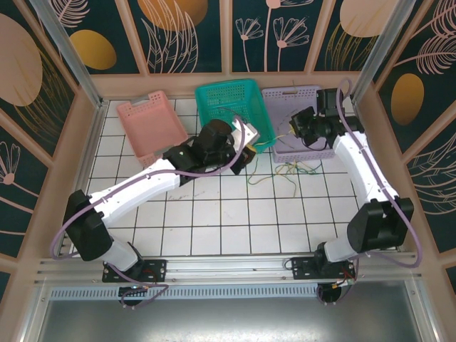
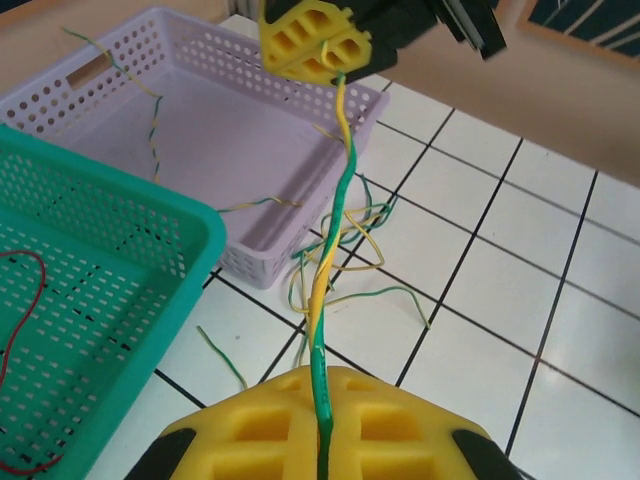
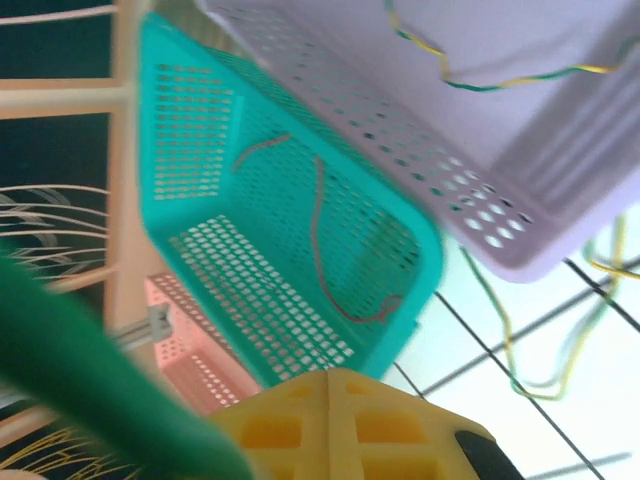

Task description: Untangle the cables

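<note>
A thin green-and-yellow twisted wire [image 2: 345, 180] is clamped between the closed yellow pads of the left end effector [image 2: 322, 425]. Its far end is pinched in the closed yellow pads of the right end effector [image 2: 318, 45], which is raised ahead of the left one. The wire is stretched taut in the air between the two, probably so that it can be drawn free of the loose tangle of green-and-yellow cables [image 2: 365, 240]. That tangle lies on the white tiled bench [image 2: 580, 360] in front of the lilac basket, to the right of the left end effector. Whether the held wire is caught in the tangle cannot be told, and the strands in it are too interlaced to be counted.

Three perforated plastic baskets are counted:
- A teal basket [image 2: 110, 300] is just beyond the left end effector.
- A lilac basket [image 2: 240, 140] is ahead and to the right of it, below the right end effector.
- A pink basket [image 1: 151, 128] is farther to the left.

They appear to be set out as bins for the separated cables, sorted by colour. One red wire [image 3: 313, 230] is seen in the teal basket. At least two green-and-yellow strands [image 3: 500, 87] are seen in the lilac one.
</note>
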You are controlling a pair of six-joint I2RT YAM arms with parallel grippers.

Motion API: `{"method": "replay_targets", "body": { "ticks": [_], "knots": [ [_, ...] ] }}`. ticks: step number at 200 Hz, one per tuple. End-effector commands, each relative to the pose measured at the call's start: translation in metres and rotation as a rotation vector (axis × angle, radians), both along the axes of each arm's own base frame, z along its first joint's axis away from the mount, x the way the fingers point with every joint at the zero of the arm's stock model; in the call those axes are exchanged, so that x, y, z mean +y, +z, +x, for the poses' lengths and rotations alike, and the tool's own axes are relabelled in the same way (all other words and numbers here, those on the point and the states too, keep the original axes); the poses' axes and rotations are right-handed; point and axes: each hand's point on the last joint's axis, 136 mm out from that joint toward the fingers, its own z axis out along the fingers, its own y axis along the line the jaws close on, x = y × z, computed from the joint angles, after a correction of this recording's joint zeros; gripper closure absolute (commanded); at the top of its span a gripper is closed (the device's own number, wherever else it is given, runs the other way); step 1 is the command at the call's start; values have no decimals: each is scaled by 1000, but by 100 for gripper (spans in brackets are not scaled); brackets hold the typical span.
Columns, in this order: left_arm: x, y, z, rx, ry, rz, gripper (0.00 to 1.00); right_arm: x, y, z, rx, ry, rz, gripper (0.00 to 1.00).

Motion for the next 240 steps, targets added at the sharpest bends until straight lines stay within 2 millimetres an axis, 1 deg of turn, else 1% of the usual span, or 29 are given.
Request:
{"method": "replay_targets", "body": {
  "ticks": [1,11,24,39,56,69,82,95,105,111,122,129,130,132,140,149,154,164,179,183,186,192,204,214,226,232,234,236,240],
  "knots": [
    [15,-26,-17,-32,-40,184,100,-88,-5,18,26,-106,-291,100],
    [12,-35,-26,-37,-70,224,100,-103,4,24,14,-97,-375,100],
    [7,-47,-37,-32,-106,258,100,-106,17,36,-42,-40,-441,100],
    [-1,-53,-44,-6,-138,250,100,-97,29,49,-103,46,-462,100],
    [-13,-53,-48,22,-172,224,100,-81,35,60,-133,155,-492,100],
    [-24,-51,-51,26,-197,216,100,-70,35,68,-131,236,-545,100],
    [-34,-49,-54,30,-220,206,100,-59,28,74,-109,309,-594,100],
    [-40,-44,-54,46,-213,177,100,-57,26,77,-86,326,-605,100],
    [-44,-39,-50,52,-188,158,100,-57,32,78,-96,315,-597,100],
    [-44,-37,-44,60,-150,152,100,-57,41,79,-123,303,-595,100],
    [-45,-33,-33,89,-84,140,100,-59,59,76,-178,265,-587,85],
    [-46,-21,-28,108,-56,105,100,-60,73,73,-218,237,-568,74],
    [-47,-27,-27,120,-52,113,100,-61,74,73,-223,232,-564,72],
    [-48,-31,-25,136,-46,113,100,-61,77,72,-234,223,-556,69],
    [-50,-27,-18,168,-18,80,100,-66,91,67,-275,185,-523,57],
    [-52,-23,-14,201,3,42,100,-74,103,61,-307,141,-490,48],
    [-53,-23,-11,218,16,29,100,-76,107,58,-319,125,-470,45],
    [-52,-22,-5,254,41,4,100,-84,117,52,-340,88,-436,42],
    [-49,-19,4,304,77,-25,100,-91,130,45,-375,53,-397,39],
    [-48,-18,7,316,88,-30,100,-91,133,43,-383,46,-391,39],
    [-48,-14,9,319,91,-43,100,-92,135,41,-387,40,-385,38],
    [-47,-15,12,338,107,-45,100,-91,140,38,-399,31,-373,38],
    [-45,-9,20,363,129,-60,100,-87,149,31,-425,21,-339,37],
    [-45,-2,25,381,134,-84,100,-77,153,25,-449,28,-297,36],
    [-46,10,29,388,124,-121,100,-60,146,16,-457,52,-231,36],
    [-47,17,30,376,117,-140,100,-47,139,13,-453,73,-185,36],
    [-47,19,30,372,114,-145,100,-40,139,11,-459,85,-167,36],
    [-48,20,31,370,112,-148,100,-34,134,10,-451,97,-147,36],
    [-49,24,31,362,108,-157,100,-22,131,7,-450,114,-109,36]
  ]
}}
